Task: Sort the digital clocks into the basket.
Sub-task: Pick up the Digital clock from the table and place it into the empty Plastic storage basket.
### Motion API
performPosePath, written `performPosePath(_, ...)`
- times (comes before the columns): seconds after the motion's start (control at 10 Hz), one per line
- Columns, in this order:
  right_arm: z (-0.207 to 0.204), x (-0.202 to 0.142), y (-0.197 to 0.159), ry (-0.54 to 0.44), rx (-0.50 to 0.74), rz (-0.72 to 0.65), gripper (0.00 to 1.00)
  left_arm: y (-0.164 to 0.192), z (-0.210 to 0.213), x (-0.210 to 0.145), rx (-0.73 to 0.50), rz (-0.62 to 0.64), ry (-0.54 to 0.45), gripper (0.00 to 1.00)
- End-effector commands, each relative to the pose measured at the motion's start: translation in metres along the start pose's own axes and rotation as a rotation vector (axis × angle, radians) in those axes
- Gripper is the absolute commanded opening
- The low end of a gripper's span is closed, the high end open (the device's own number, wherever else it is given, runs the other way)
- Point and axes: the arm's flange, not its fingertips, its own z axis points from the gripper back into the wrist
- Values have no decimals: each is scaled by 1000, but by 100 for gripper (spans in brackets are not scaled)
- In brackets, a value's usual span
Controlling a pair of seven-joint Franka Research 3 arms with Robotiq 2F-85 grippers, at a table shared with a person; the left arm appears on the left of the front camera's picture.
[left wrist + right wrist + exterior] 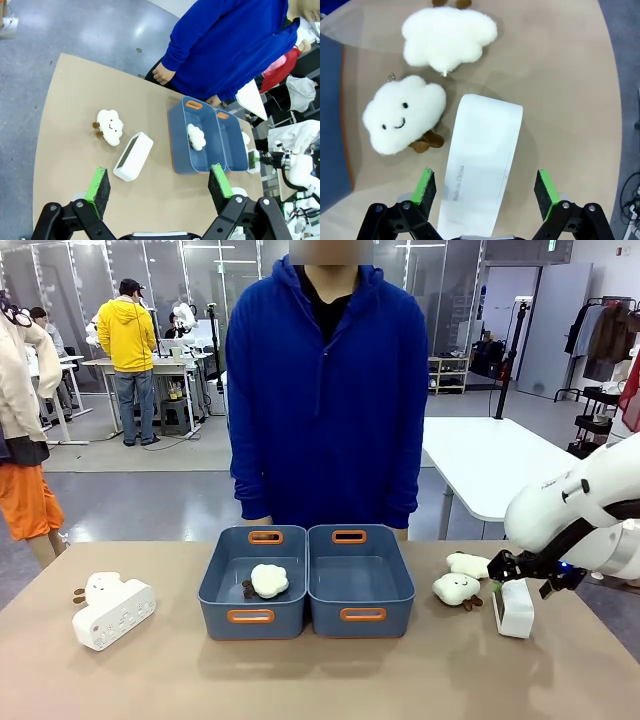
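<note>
One white digital clock (482,160) lies between the fingers of my right gripper (485,187), which is open, with a gap on each side. From the front, the same clock (514,608) stands at the table's right with the right gripper (511,583) just over it. A second digital clock (113,613) lies at the far left; its dark screen shows in the left wrist view (133,156). Two identical blue-grey baskets stand side by side mid-table: the left one (217,580) holds a cream plush, the right one (400,580) holds nothing. My left gripper (160,187) hangs open high above the table.
Two cream plush toys (457,589) (468,564) lie just left of the right clock, and another (100,585) lies behind the left clock. A person in a blue hoodie (325,390) stands at the far edge behind the baskets.
</note>
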Motion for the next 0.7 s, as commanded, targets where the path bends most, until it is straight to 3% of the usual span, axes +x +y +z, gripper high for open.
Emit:
performPosePath(0.0,-5,9,5,37,-13,-33,91,0,-1,0,18,-7,-5,100)
performPosePath(0.1,-6,9,5,41,-14,-34,40,0,-1,0,18,-7,-5,100)
performPosePath(0.2,-3,9,5,39,-9,-34,31,0,-1,0,18,-7,-5,100)
performPosePath(0.3,-1,8,5,48,-5,-39,0,0,-1,0,18,-7,-5,100)
performPosePath(0.6,26,12,-3,48,69,-55,2,0,-1,0,18,-7,-5,100)
